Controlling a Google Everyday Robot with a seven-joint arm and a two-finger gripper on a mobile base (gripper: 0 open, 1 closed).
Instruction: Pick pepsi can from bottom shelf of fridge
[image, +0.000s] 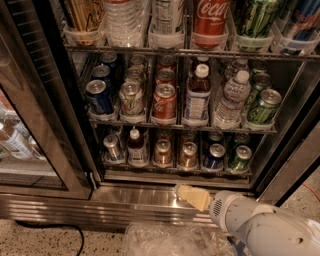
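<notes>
The hand (189, 196) sits low in front of the fridge (45, 125), its pale tan fingers over the stainless steel base (125, 197) just outside the open cabinet. Whether the fingers are apart or together I cannot tell; only a single tan wedge shows. The white arm (265, 230) runs back from it toward the lower right, and crumpled clear plastic (172, 240) lies just below the hand.

Just beyond and a little right of the hand, on the bottom shelf (175, 170), stands the pepsi can (215, 155), dark blue with a silver top, upright at the front of its lane. A green can (240, 156) stands just right of it and a copper-brown can (188, 154) just left, both close alongside.

The can is likely light but rigid, with smooth, possibly cold and slick walls. A grip across the middle of its body, fingers entering the narrow gaps on either side, looks soundest; squeezing too hard could dent it.

Farther up, brighter racks carry larger cans and water bottles (231, 100).
</notes>
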